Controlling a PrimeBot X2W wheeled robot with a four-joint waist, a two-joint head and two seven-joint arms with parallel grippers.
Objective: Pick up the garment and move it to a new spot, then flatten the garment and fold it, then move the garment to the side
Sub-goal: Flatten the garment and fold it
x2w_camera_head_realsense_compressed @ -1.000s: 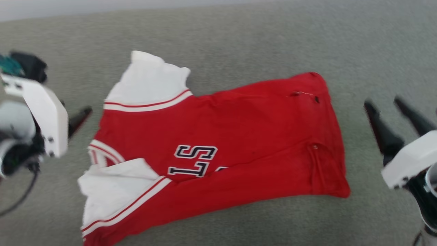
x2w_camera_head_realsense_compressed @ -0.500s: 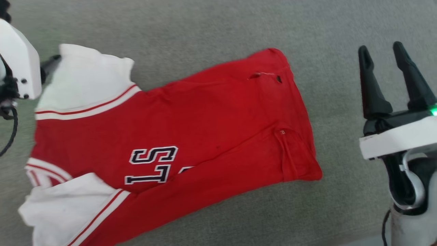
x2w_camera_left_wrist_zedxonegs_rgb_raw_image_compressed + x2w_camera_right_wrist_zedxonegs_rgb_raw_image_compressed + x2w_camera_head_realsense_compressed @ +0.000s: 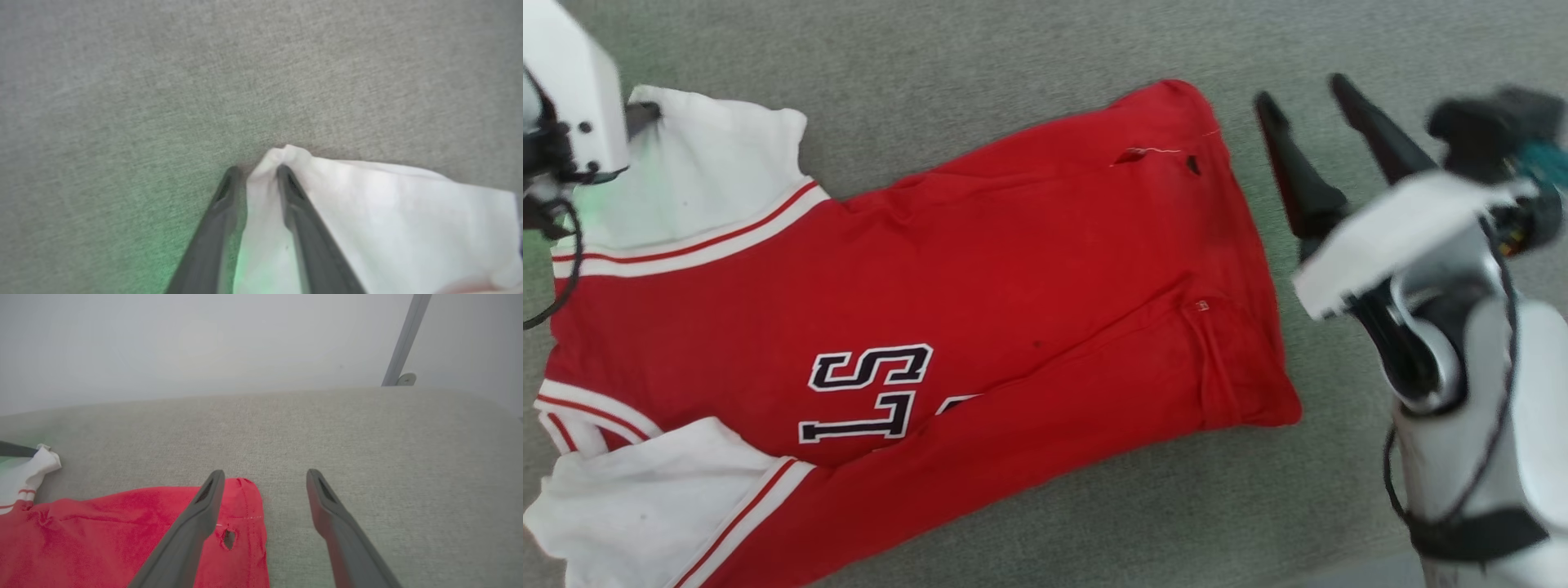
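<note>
A grey-green woven surface [image 3: 1013, 49] meets a pale wall [image 3: 204, 343] and a grey metal pole [image 3: 404, 339]. The large red fabric garment [image 3: 1013, 278] lies flat there, long axis left-right, white sleeves left, hem right. The left gripper [image 3: 255, 173] is closing on a sleeve corner; the right gripper [image 3: 1307, 94] gapes by the hem.

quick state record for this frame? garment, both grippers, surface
garment: red with white sleeves, laid out on the surface, lettering up
left gripper: closing on the corner of a white sleeve, fingers still part open
right gripper: open, empty, by the hem corner near a small hole
surface: grey fabric
</note>
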